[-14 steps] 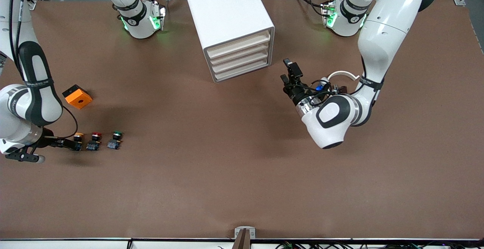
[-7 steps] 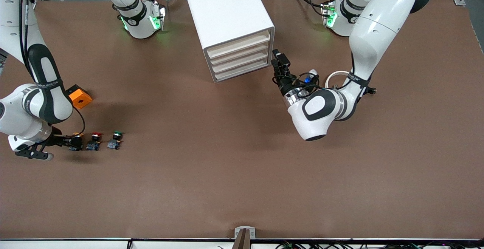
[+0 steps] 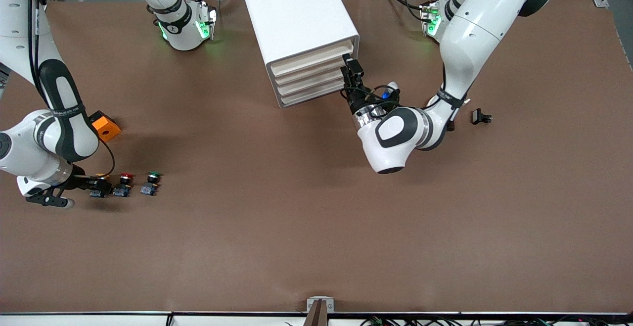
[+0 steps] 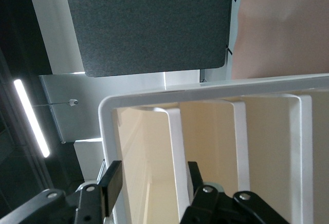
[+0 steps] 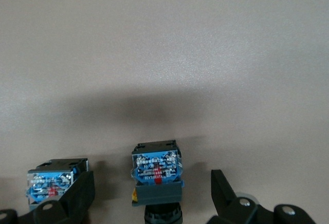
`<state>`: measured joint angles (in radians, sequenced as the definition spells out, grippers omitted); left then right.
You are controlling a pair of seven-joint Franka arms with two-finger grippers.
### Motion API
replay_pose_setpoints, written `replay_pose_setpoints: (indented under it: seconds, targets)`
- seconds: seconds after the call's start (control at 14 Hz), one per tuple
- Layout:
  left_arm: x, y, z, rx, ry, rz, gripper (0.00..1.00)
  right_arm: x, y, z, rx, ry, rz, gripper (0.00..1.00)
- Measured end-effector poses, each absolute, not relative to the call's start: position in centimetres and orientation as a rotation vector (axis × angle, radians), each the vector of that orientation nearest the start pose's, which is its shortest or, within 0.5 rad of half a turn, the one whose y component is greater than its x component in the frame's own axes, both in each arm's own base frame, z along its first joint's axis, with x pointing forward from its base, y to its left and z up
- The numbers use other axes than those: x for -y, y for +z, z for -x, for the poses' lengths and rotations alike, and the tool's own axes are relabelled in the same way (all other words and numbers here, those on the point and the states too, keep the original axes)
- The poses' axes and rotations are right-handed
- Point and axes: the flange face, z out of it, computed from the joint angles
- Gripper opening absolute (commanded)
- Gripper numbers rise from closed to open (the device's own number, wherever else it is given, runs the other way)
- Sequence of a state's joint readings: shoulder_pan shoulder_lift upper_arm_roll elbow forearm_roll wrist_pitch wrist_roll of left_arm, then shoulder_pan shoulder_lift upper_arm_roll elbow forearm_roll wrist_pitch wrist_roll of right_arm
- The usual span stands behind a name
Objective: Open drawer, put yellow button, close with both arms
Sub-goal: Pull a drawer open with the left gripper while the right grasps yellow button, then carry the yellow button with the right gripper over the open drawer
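while the white boxy four-drawer cabinet (image 3: pixel 298 29) stands at the table's 12 o'clock edge, the left arm's black two-finger gripper (image 3: pixel 349 71) sits at the 3 o'clock corner of its stacked cream fronts, level with the uppermost shallow white drawer (image 3: pixel 311 58). in the left wrist view the fingers (image 4: pixel 111 184) are spread apart, straddling a white rib of the cream front, gripping nothing. the drawer appears fully pushed in. down at the table's 8 o'clock, the right arm's black gripper (image 3: pixel 94 184) is low at the tiny yellow-capped push button with the blue base (image 3: pixel 101 186); the right wrist view shows its fingers (image 5: pixel 78 193) open on either side of that button (image 5: pixel 156 173), not yet touching. the red-capped button (image 3: pixel 123 185) and green-capped button (image 3: pixel 150 184) line up just beside it toward 3 o'clock. an orange block with a round hole (image 3: pixel 104 127) lies near, toward 12 o'clock. a small black part (image 3: pixel 480 116) rests apart at 3 o'clock. bare brown tabletop (image 3: pixel 277 227) runs wide from the buttons to the cabinet.
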<state>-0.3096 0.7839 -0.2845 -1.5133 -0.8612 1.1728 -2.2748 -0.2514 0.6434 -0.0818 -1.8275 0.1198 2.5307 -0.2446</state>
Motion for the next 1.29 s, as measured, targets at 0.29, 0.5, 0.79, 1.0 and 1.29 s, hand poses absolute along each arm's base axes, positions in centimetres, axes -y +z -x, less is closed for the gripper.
replay_pose_setpoints:
  seconds: [0.29, 0.5, 0.79, 1.0, 1.29]
  targets:
    - [39.5, 23.8, -46.5, 1.484, 1.437, 1.13, 0.59, 21.1, 18.2, -61.7, -0.263, -0.098, 3.124, 0.9]
    - [39.8, 23.5, -46.3, 1.488, 1.433, 1.13, 0.59, 21.2, 18.0, -61.7, -0.264, -0.106, 3.126, 0.56]
    - [41.5, 23.1, -45.1, 1.491, 1.411, 1.151, 0.58, 21.2, 17.9, -61.7, -0.266, -0.11, 3.127, 0.0]
    - [43.0, 23.0, -43.6, 1.465, 1.388, 1.167, 0.45, 21.3, 17.9, -61.8, -0.267, -0.112, 3.127, 0.0]
    - [44.1, 22.5, -41.9, 1.436, 1.363, 1.17, 0.09, 21.3, 18.0, -61.8, -0.291, -0.104, 3.122, 0.0]
